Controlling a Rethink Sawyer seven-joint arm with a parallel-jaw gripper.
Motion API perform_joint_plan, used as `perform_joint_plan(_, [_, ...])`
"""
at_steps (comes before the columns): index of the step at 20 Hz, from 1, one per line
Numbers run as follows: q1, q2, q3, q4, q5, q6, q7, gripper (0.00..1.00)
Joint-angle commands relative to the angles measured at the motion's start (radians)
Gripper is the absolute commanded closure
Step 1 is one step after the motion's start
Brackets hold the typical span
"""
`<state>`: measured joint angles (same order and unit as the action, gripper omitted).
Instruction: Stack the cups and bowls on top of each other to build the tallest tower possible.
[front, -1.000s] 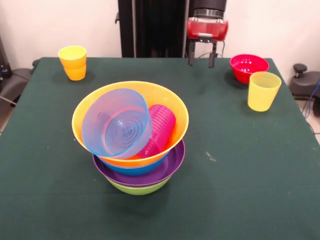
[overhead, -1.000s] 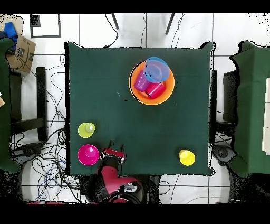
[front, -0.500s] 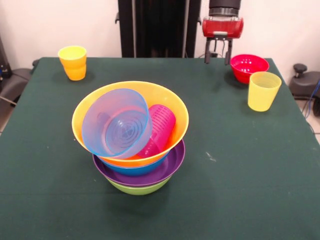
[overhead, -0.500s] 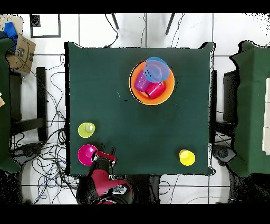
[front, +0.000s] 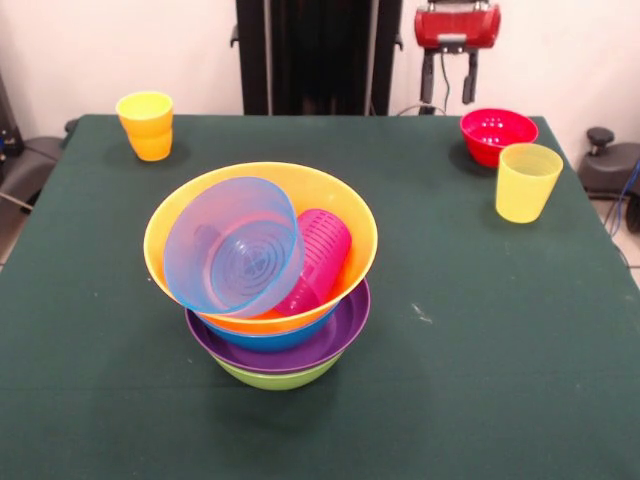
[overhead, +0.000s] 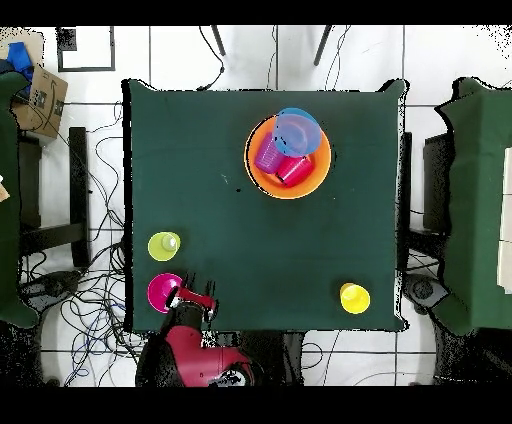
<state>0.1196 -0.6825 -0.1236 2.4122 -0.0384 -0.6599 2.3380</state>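
The tower stands near, mid-table: green, purple, blue, then orange bowl, holding a tilted blue bowl and two cups. Beyond, the yellow cup and empty red bowl. Farthest, the gripper hangs open and empty; it should centre over the red bowl's rim before descending.

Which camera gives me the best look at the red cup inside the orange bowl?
The overhead view: the red cup shows plainly, lying in the orange bowl beside the purple cup. In the front view it is hidden behind the translucent blue bowl; only the purple cup shows there.
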Motion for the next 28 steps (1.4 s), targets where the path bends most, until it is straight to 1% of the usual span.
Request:
perform_joint_plan(1, [-0.080,-0.201,0.158,0.061,-0.028,0.289,0.158,0.00])
perform_joint_plan(2, [-0.083,-0.195,0.163,0.055,-0.028,0.289,0.155,0.00])
perform_joint_plan(3, [-0.082,-0.172,0.163,0.043,-0.026,0.278,0.154,0.00])
perform_joint_plan(4, [-0.092,-0.161,0.164,0.031,-0.031,0.278,0.147,0.00])
perform_joint_plan(5, [-0.089,-0.124,0.164,0.016,-0.030,0.259,0.149,0.00])
perform_joint_plan(7, [-0.069,-0.057,0.152,-0.008,-0.011,0.222,0.157,0.00])
perform_joint_plan(9, [-0.031,-0.033,0.124,-0.016,0.031,0.236,0.149,0.00])
perform_joint_plan(11, [0.033,-0.036,0.081,-0.008,0.083,0.245,0.136,0.00])
perform_joint_plan(14, [0.091,-0.079,0.045,0.004,0.107,0.302,0.094,0.00])
perform_joint_plan(16, [0.116,-0.085,0.031,0.002,0.109,0.330,0.073,0.00])
perform_joint_plan(17, [0.117,-0.063,0.029,-0.006,0.099,0.323,0.068,0.00])
perform_joint_plan(18, [0.120,-0.020,0.029,-0.021,0.086,0.296,0.068,0.00])
perform_joint_plan(20, [0.140,0.072,0.027,-0.060,0.082,0.238,0.072,0.00])
perform_joint_plan(24, [0.252,0.194,0.002,-0.120,0.168,0.186,0.096,0.00])
perform_joint_plan(26, [0.285,0.255,-0.003,-0.151,0.192,0.157,0.105,0.00])
perform_joint_plan(28, [0.295,0.316,-0.011,-0.188,0.194,0.126,0.099,0.00])
